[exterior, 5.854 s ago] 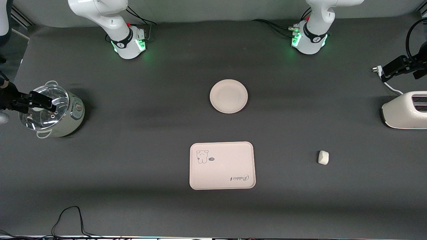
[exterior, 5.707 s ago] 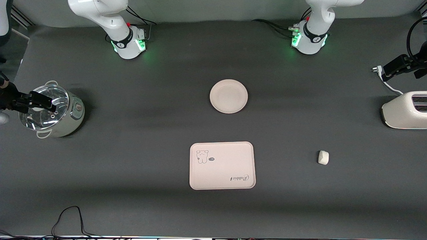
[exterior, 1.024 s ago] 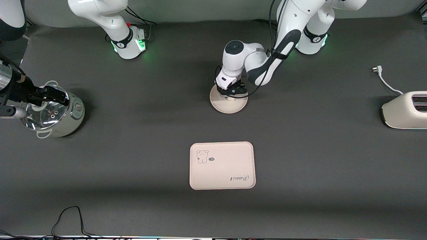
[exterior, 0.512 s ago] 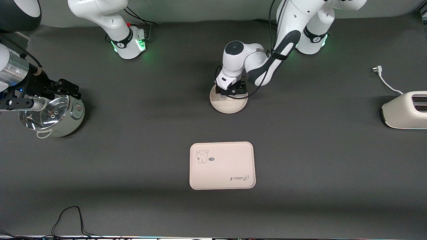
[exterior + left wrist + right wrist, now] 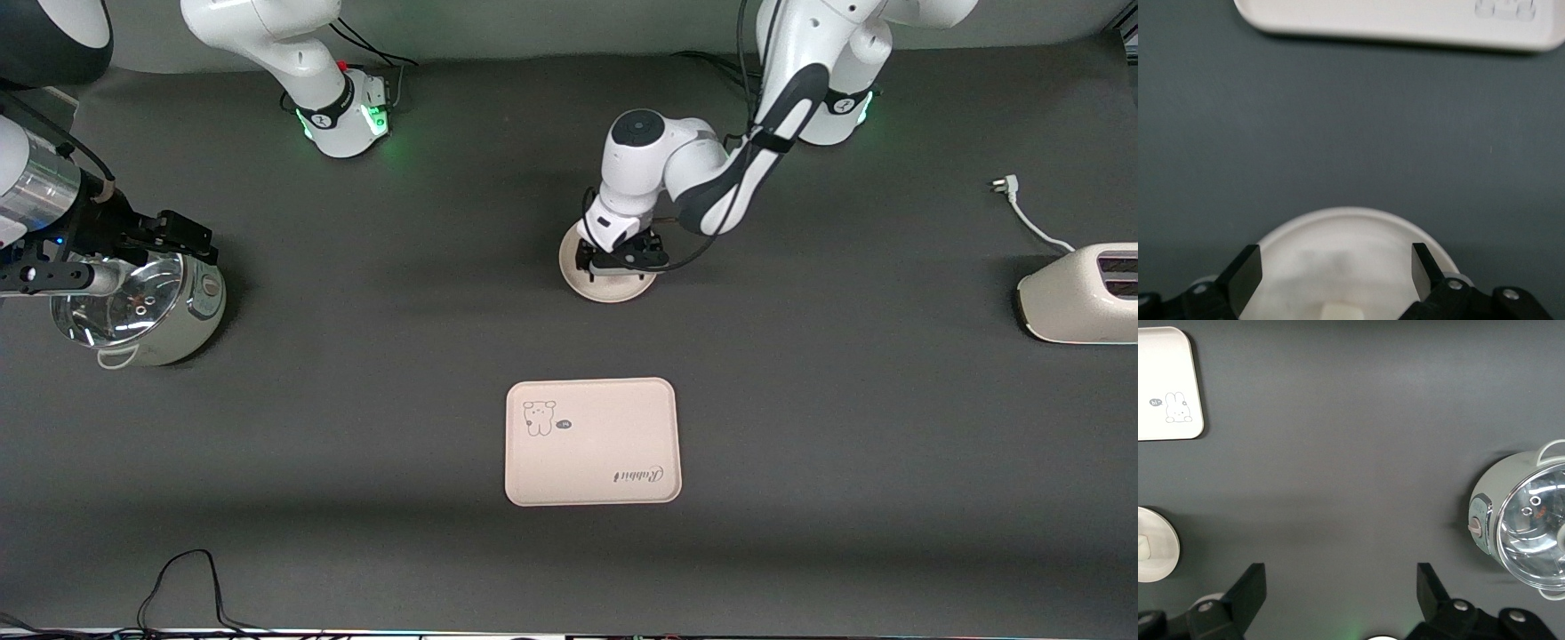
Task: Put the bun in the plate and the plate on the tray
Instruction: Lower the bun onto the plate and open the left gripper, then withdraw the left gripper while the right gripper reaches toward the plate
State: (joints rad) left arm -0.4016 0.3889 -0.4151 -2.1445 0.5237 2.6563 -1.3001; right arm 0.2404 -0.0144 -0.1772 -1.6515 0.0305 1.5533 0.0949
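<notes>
The bun [image 5: 1341,312] lies in the round plate [image 5: 1351,230]; my left gripper [image 5: 1335,273] is open just above it, one finger on each side, not touching it. In the front view the left gripper [image 5: 618,258] hides the bun and covers most of the plate [image 5: 609,293]. The tray [image 5: 593,442] with the bear drawing lies bare, nearer to the front camera than the plate, and its edge shows in the left wrist view [image 5: 1405,23]. My right gripper [image 5: 182,236] is open and empty in the air by the pot. The right wrist view shows the plate [image 5: 1161,547] and the tray [image 5: 1165,387].
A white pot with a glass lid [image 5: 133,302] stands at the right arm's end of the table. A white toaster [image 5: 1080,293] with its loose plug [image 5: 1005,185] stands at the left arm's end. A black cable [image 5: 187,578] lies at the front edge.
The bun has gone from the table at the left arm's end into the plate. In the last half second the left gripper has come down over the plate. The right arm has barely moved.
</notes>
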